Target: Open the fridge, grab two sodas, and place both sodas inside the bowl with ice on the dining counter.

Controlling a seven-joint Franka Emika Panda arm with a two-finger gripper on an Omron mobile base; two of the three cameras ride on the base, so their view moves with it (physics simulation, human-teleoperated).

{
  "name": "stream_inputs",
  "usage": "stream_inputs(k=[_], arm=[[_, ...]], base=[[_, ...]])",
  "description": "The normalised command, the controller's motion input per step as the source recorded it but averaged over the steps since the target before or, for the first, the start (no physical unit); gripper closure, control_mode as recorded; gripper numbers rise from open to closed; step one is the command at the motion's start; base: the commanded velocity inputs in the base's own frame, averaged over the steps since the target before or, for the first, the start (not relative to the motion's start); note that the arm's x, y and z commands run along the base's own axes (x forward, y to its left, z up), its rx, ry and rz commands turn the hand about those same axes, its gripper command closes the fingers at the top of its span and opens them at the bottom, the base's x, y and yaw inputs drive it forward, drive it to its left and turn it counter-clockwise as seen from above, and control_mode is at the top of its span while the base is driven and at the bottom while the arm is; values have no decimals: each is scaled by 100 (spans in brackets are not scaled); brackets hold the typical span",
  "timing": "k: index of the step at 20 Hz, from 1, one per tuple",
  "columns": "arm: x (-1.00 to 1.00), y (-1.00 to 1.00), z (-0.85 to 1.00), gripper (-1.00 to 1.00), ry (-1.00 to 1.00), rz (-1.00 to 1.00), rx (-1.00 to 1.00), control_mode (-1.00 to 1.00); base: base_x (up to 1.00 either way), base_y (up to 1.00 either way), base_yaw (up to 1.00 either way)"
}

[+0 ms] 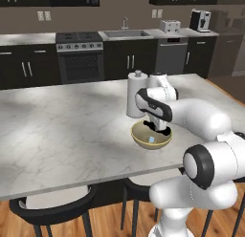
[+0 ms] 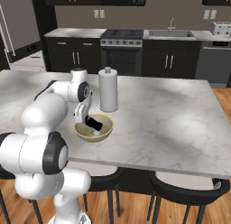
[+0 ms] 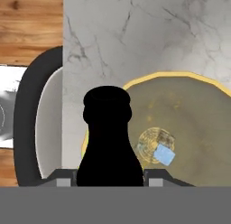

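The pincer (image 3: 108,180) is closed around a dark, nearly black soda bottle (image 3: 108,137), holding it tilted over the near rim of the tan bowl (image 2: 104,133). The bowl sits on the marble surface (image 1: 62,131) just in front of a white paper towel roll (image 2: 108,90), with a pale blue ice cube (image 3: 164,154) lying inside it.

In the hand view the dark soda's (image 3: 108,142) base is cut off at the bottom, it hides the bowl's (image 3: 189,81) near rim, and the stool (image 3: 31,123) is cropped.
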Motion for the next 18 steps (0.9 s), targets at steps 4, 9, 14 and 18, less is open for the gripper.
stream_inputs(k=[4,9,14,18], arm=[[22,0,-18,100,0,1,0,-100],[2,0,-20,100,-2,1,0,-100],[0,0,-16,100,-3,1,0,-100],[0,0,-10,100,0,1,0,-100]], base=[[0,0,0],[0,0,0],[0,0,0],[0,0,0]])
